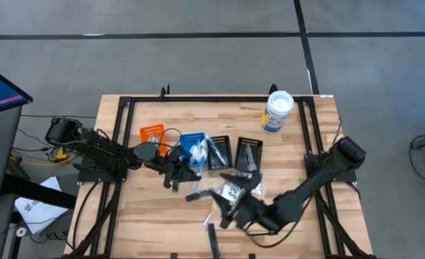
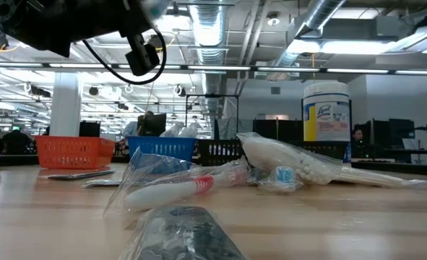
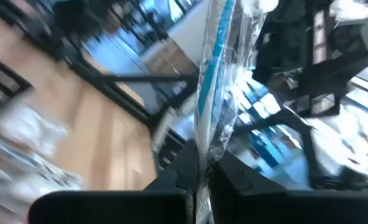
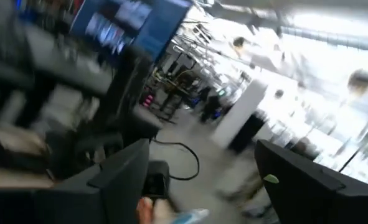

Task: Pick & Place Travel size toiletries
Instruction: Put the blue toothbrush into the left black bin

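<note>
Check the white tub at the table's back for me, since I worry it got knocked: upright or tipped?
Upright. The white tub shows its round lid from above, and the low view has it standing on its base.

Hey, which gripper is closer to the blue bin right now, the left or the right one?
The left. The left gripper sits right beside the blue bin, shut on a clear-wrapped stick. The right gripper is farther off toward the table's near edge, over the loose packets, open.
</note>
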